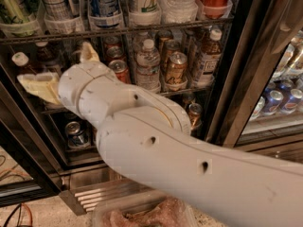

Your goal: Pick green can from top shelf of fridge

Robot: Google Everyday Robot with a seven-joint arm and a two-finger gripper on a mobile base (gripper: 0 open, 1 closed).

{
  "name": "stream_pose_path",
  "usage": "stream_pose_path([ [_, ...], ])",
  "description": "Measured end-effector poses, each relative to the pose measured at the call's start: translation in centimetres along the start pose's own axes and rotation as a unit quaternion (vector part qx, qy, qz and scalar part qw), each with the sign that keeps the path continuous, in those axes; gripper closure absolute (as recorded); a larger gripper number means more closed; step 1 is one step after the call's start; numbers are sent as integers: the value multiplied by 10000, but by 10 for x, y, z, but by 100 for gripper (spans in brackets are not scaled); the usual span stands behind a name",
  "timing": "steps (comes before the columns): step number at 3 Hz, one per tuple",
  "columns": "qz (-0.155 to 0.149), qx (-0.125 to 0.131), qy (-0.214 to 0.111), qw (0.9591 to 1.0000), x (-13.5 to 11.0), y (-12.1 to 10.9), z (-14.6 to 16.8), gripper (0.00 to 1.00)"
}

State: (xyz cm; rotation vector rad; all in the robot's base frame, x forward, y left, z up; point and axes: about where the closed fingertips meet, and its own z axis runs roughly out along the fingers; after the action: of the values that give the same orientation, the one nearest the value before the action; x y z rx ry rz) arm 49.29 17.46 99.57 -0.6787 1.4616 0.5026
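Green can (10, 4) is seen upright at the far left end of the top shelf (156, 30) of the fridge (239, 93). It is seated in a clear cup holder (16, 28) and partly cut off by the left edge of the view. The gripper (53, 66) is held one level lower, in front of the bottles (147, 63) on the shelf beneath, at the end of the white arm (142, 126). Its pale fingers (40, 86) appear to be spread wide, one pointed to the left and the other upward, and nothing is held between them. The can is thus placed above the fingers and somewhat to their left, with the front rail of the top shelf lying between the two. Its long axis is vertical, so a grasp from the front across the body, above the holder's rim, is judged to be called for. The gripper would first have to be raised past the rail and shifted leftward. A tall pale can (54, 4) is set just beside the green one on its right, so little room is left for the finger on that side. A knock there is judged to be the main risk.
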Motion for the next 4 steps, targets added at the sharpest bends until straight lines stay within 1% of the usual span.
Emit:
stream_pose_path([
  [1,-78,-88,-185,9998,-12,2,18,29],
  [2,-136,-192,-271,9994,-19,8,32,30],
  [3,-279,-287,-313,9987,-24,15,43,29],
  [4,-438,-532,-405,9968,-34,32,58,29],
])
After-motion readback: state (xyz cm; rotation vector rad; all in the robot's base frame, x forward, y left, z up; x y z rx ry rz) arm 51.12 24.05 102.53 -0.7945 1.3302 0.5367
